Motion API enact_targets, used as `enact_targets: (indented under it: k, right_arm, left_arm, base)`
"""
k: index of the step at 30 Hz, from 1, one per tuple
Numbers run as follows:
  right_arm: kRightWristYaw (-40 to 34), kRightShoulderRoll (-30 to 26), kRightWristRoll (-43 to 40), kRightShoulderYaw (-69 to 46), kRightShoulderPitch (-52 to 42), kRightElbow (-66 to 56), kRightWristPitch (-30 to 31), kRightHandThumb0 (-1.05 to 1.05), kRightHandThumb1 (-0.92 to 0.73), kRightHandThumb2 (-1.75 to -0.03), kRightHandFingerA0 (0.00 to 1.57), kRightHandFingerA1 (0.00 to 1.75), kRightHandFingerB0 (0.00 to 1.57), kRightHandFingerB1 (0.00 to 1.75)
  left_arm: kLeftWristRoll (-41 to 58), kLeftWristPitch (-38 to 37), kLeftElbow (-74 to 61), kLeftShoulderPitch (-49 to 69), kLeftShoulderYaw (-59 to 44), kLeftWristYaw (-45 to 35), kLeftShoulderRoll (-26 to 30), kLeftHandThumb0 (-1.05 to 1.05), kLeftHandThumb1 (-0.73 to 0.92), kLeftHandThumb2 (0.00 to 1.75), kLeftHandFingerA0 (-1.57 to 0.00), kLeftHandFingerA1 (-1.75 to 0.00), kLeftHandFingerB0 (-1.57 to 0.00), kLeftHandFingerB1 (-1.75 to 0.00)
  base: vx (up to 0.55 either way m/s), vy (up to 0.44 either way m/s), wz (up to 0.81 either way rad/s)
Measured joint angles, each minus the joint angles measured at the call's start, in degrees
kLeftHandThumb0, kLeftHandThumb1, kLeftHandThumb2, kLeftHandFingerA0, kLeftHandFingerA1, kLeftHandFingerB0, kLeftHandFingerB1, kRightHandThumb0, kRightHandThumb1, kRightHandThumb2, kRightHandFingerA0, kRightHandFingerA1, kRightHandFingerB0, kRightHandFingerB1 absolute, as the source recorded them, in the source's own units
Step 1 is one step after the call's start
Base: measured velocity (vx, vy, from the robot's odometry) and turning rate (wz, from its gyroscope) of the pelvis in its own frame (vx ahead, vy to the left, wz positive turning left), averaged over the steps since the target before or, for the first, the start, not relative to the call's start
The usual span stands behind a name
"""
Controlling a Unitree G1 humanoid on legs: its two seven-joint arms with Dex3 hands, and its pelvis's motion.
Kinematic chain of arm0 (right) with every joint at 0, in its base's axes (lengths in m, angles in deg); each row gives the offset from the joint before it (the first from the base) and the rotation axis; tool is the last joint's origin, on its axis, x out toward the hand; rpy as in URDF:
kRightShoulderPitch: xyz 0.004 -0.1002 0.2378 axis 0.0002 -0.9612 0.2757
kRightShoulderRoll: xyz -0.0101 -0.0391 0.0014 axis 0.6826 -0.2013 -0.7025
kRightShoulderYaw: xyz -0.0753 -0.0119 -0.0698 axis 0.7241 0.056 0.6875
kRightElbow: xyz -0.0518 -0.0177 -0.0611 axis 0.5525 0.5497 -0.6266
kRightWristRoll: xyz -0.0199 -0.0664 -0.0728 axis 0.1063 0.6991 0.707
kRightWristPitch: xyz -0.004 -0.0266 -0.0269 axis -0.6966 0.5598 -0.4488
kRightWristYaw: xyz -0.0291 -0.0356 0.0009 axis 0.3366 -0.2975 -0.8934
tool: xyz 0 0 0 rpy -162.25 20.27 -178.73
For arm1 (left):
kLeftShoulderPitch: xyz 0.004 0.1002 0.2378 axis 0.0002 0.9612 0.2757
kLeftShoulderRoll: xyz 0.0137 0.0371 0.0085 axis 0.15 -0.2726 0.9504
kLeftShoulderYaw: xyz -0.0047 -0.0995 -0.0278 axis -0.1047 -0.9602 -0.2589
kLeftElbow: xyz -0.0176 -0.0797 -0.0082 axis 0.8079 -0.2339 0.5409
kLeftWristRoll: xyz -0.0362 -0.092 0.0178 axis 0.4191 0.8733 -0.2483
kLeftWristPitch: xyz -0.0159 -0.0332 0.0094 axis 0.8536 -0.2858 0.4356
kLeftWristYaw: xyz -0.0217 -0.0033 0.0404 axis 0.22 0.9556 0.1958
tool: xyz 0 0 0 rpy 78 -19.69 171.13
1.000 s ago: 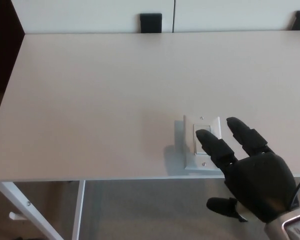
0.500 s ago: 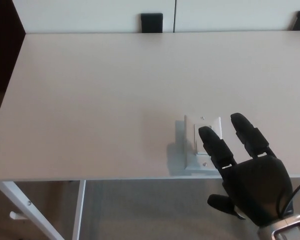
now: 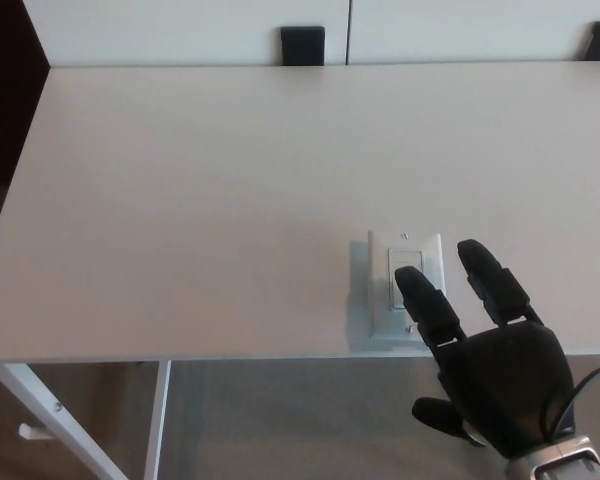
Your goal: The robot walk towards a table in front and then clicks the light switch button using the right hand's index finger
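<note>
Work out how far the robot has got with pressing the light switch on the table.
Done: the walk; the table lies right below the camera. In hand: the right hand is open, its index finger lying over the lower part of the light switch. Whether it is pressing cannot be told. Left: a confirmed click, then pulling the hand away. The left hand is not in view.

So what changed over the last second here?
The right hand drew back slightly toward the table's near edge, so its index finger now covers only the lower part of the light switch, fingers apart and holding nothing. The switch and table stayed put.
</note>
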Motion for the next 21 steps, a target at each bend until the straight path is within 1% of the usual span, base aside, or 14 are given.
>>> enact_targets:
  k: [2, 3, 5, 6, 7, 11, 12, 17, 18, 19, 20, 21]
  right_arm:
    - [0.0, 0.12, 0.28, 0.39, 0.27, 0.36, 0.35, -0.91, -0.57, -0.93, 0.0, 0.0, 0.1, 0.24]
    - [0.0, 0.16, 0.37, 0.56, 0.39, 0.55, 0.5, -0.91, -0.57, -0.93, 0.0, 0.0, 0.1, 0.23]
    - [-0.02, 0.17, 0.42, 0.88, 0.57, 1.01, 0.72, -0.91, -0.57, -0.93, 0.0, 0.0, 0.1, 0.23]
    - [-0.02, 0.16, 0.42, 1.03, 0.58, 1.22, 0.75, -0.91, -0.57, -0.93, 0.0, 0.0, 0.1, 0.23]
    - [-0.06, 0.16, 0.42, 1.16, 0.59, 1.42, 0.76, -0.9, -0.57, -0.93, 0.0, 0.0, 0.1, 0.24]
    - [-0.69, 0.14, 0.35, 1.6, 0.62, 2.32, 0.69, -0.91, -0.57, -0.93, 0.0, 0.0, 0.09, 0.23]
    - [-0.86, 0.14, 0.35, 1.7, 0.64, 2.5, 0.7, -0.9, -0.56, -0.92, 0.0, 0.0, 0.1, 0.26]
    - [-1.24, 0.17, 0.24, 2.06, 0.69, 3.85, 0.71, -0.89, -0.55, -0.91, 0.0, 0.0, 0.1, 0.24]
    - [-1.37, 0.17, 0.2, 2.12, 0.68, 4.03, 0.7, -0.89, -0.54, -0.91, 0.0, 0.0, 0.1, 0.24]
    - [-1.57, 0.17, 0.14, 2.13, 0.69, 4.22, 0.68, -0.88, -0.53, -0.9, 0.0, 0.0, 0.09, 0.23]
    - [-1.73, 0.17, 0.08, 2.15, 0.69, 4.38, 0.66, -0.88, -0.53, -0.9, 0.0, 0.0, 0.09, 0.23]
    - [-2.09, 0.17, -0.05, 2.16, 0.68, 4.69, 0.6, -0.88, -0.54, -0.9, 0.0, 0.0, 0.09, 0.22]
  left_arm:
    - [0.01, 0.0, 0.0, 0.11, -0.01, -0.03, 0.0, -0.28, 0.52, 0.65, -0.56, -0.48, -0.45, -0.45]
    - [0.0, 0.0, 0.0, 0.14, -0.01, -0.04, 0.0, -0.21, 0.57, 0.57, -0.61, -0.43, -0.49, -0.39]
    - [-0.1, 0.0, 0.0, 0.09, 0.05, -0.04, 0.03, -0.21, 0.57, 0.57, -0.61, -0.43, -0.49, -0.4]
    - [-0.13, 0.0, 0.01, 0.02, 0.07, -0.04, 0.03, -0.2, 0.58, 0.57, -0.61, -0.43, -0.49, -0.4]
    - [-0.15, 0.0, 0.01, -0.03, 0.07, -0.03, 0.03, -0.29, 0.5, 0.67, -0.58, -0.5, -0.46, -0.46]
    - [-0.15, -0.08, 0.19, -0.25, 0.07, -0.03, 0.03, -0.27, 0.51, 0.65, -0.57, -0.49, -0.46, -0.45]
    - [-0.14, -0.09, 0.18, -0.26, 0.07, -0.04, 0.03, -0.28, 0.51, 0.65, -0.57, -0.48, -0.45, -0.45]
    - [-0.14, -0.09, 0.12, -0.42, 0.07, -0.14, 0.19, -0.29, 0.5, 0.66, -0.58, -0.5, -0.44, -0.46]
    - [-0.13, -0.09, 0.12, -0.42, 0.07, -0.16, 0.22, -0.29, 0.5, 0.66, -0.59, -0.5, -0.46, -0.46]
    - [-0.13, -0.14, 0.2, -0.49, 0.07, -0.16, 0.24, -0.22, 0.57, 0.57, -0.63, -0.43, -0.49, -0.4]
    - [-0.13, -0.24, 0.34, -0.59, 0.07, -0.15, 0.25, -0.22, 0.57, 0.57, -0.63, -0.43, -0.49, -0.4]
    - [-0.14, -0.33, 0.44, -0.65, 0.07, -0.16, 0.27, -0.31, 0.5, 0.67, -0.58, -0.5, -0.44, -0.46]
  base:
    - [0.0, 0.0, 0.0]
    - [0.0, 0.0, 0.0]
    - [0.0, 0.0, 0.0]
    - [0.0, 0.0, 0.0]
    - [0.0, 0.0, 0.0]
    - [0.0, 0.0, 0.0]
    - [0.0, 0.0, 0.0]
    - [0.0, 0.0, 0.0]
    - [0.0, 0.0, 0.0]
    - [0.0, 0.0, 0.0]
    - [0.0, 0.0, 0.0]
    - [0.0, 0.0, 0.0]
